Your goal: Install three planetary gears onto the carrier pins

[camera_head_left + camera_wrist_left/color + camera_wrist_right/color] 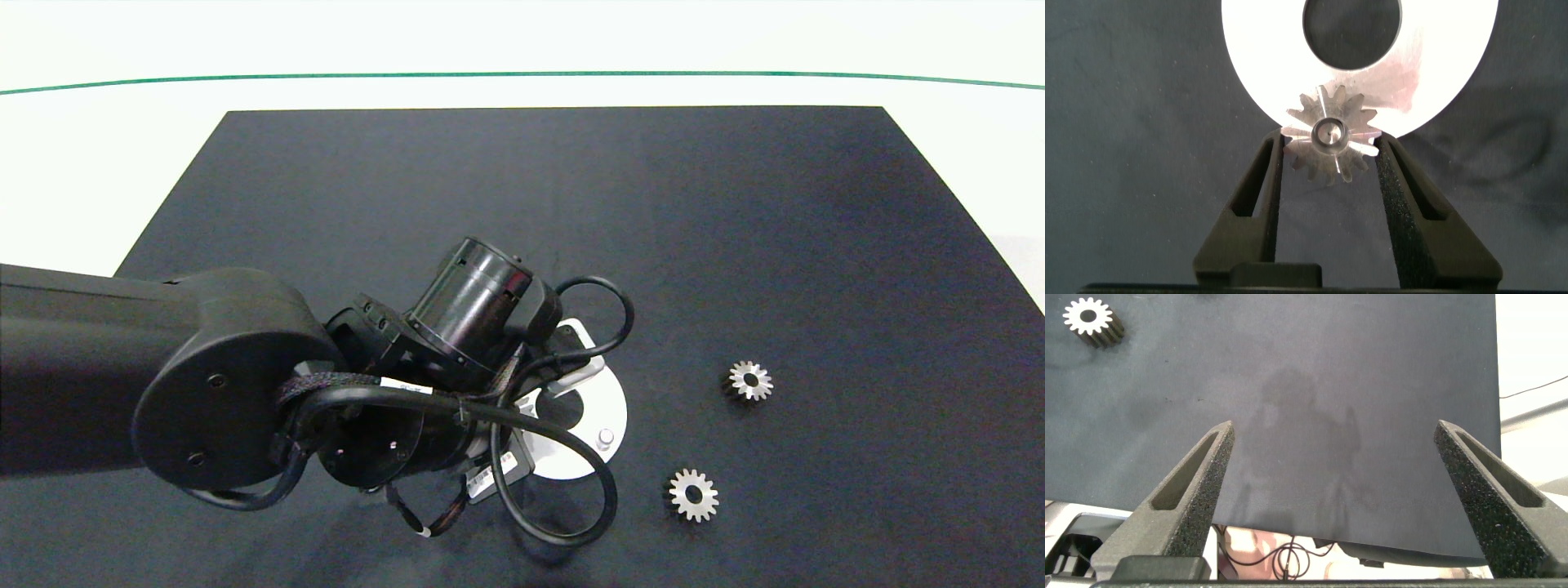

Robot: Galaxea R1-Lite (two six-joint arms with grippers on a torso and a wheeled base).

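The left gripper (pixel 1331 147) clamps a planetary gear (pixel 1331 135) at the rim of the white disc (pixel 1454 73), near one carrier pin (pixel 605 438). Two more gears (pixel 749 380) (pixel 693 494) lie apart on the black mat (pixel 735 229). The right gripper (pixel 1331 457) hangs spread wide, empty.

Lab bench: black mat (pixel 522 204), white tabletop (pixel 98 163)

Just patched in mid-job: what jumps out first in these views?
The left gripper grips a small silver metal spur gear at the rim of the flat white ring-shaped disc, with a pin in the gear's centre hole. In the head view the left arm hides most of that disc, one white peg showing. Two more silver gears lie loose on the black mat beside it.
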